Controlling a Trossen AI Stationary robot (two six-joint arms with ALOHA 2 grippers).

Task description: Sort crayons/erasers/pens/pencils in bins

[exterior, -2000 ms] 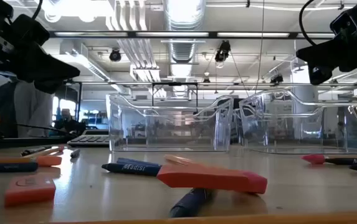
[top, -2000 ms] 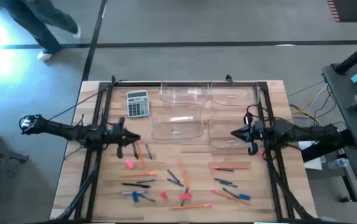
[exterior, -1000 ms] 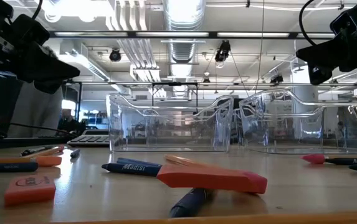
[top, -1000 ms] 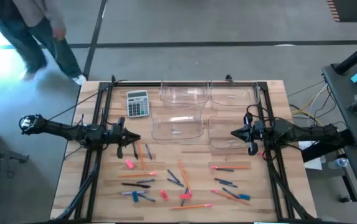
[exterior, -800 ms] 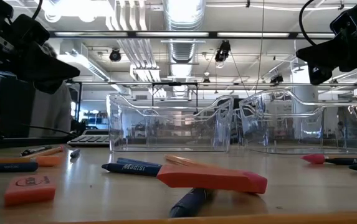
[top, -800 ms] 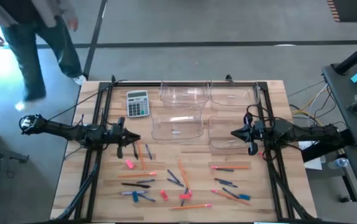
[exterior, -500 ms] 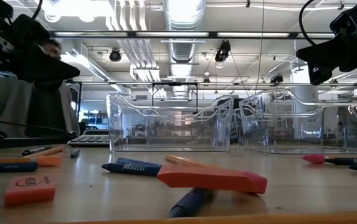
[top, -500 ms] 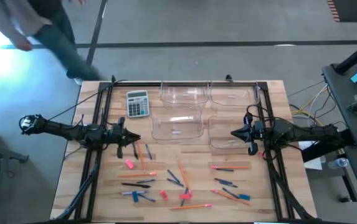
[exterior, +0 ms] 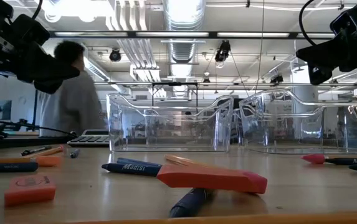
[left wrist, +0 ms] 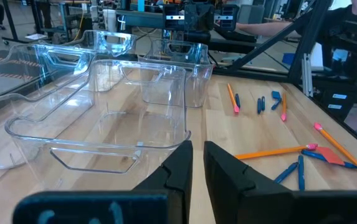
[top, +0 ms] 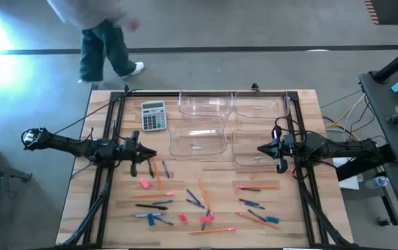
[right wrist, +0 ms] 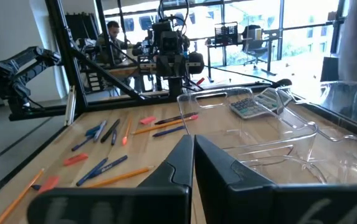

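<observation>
a person (top: 101, 35) walks the floor beyond the wooden worktop (top: 303, 208). four clear bins (top: 199, 139) sit at its far half, seemingly holding nothing. pencils (top: 203, 194), erasers (top: 144, 183) and pens lie scattered nearer. left gripper (top: 151, 155) nearly together, right gripper (top: 261, 148) together, both holding nothing above the worktop.

You have bare wood between the 4 bins (top: 205, 132) and the scattered pencils (top: 203, 192); a calculator (top: 153, 114) blocks the far left.
</observation>
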